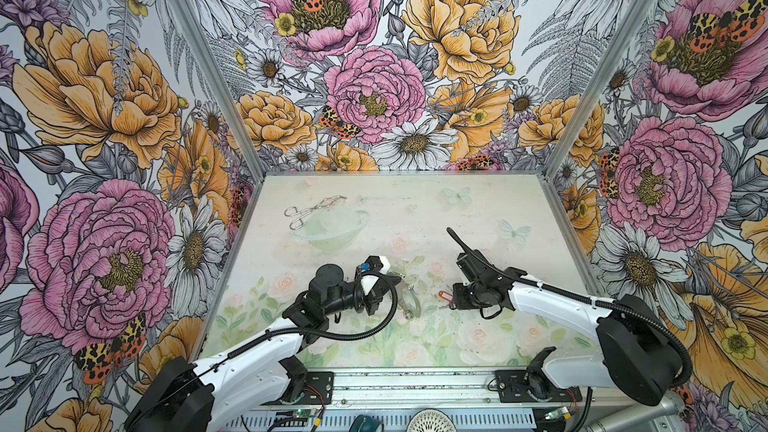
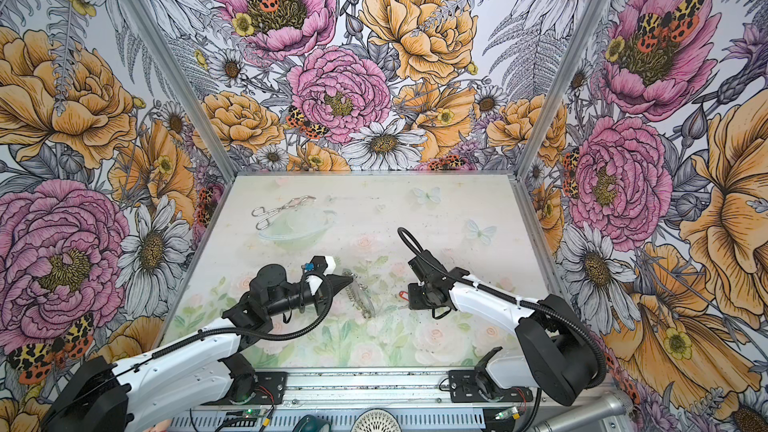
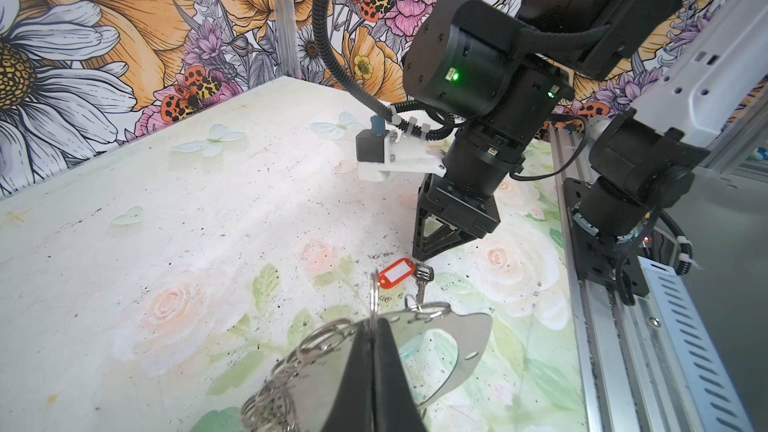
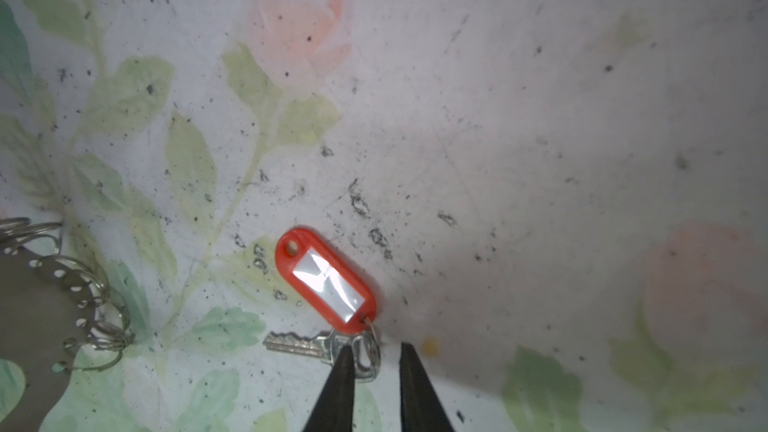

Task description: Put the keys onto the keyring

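A: Item one, the keyring [image 3: 465, 328]. Holder and location?
B: Flat grey hoop fringed with small silver rings. The left gripper [image 3: 374, 338] holds it by the rim, jaws pinched fully together on the metal. It sits over the middle of the worktop [image 1: 498, 209], nearer the front edge than the back. I cannot tell whether its lower rim touches the surface.
A: Item two, the keys [image 4: 307, 344].
B: Silvery keys on a small loop with a red tag [image 4: 326, 280], white label up. Lying flat on the worktop beside the keyring, on the side toward the right edge, apart from it. Not lifted.
A: Right gripper [image 4: 376, 350]?
B: Pointed down at the key heads, jaws a narrow gap apart — one fingertip [image 4: 338, 384] covers the edge of a key head, and the small loop shows in the gap. Nothing clamped that I can see.
A: Step in hand?
B: By my reading, pickup of the keys; threading not begun.
A: Next move calls for?
B: Probably a clean close on the thin key head, a lift, then bringing the loop to one of the keyring's silver rings — fine alignment, keyring held steady.
A: Other stock?
B: Silver tongs [image 1: 313, 210], near the back left corner, not involved.
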